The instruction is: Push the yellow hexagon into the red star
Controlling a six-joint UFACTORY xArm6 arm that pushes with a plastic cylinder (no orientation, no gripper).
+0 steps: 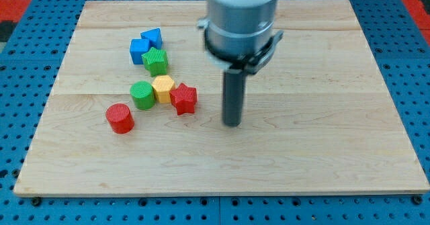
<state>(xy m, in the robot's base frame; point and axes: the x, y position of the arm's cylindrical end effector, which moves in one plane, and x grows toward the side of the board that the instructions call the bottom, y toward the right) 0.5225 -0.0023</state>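
Note:
The yellow hexagon lies left of the board's middle, touching the red star at its lower right and the green cylinder at its left. My tip rests on the board to the right of the red star, apart from it by about a block's width and a little lower. It touches no block.
A green star lies above the yellow hexagon, with a blue cube-like block and a blue triangle above it. A red cylinder lies lower left. The wooden board sits on a blue pegboard.

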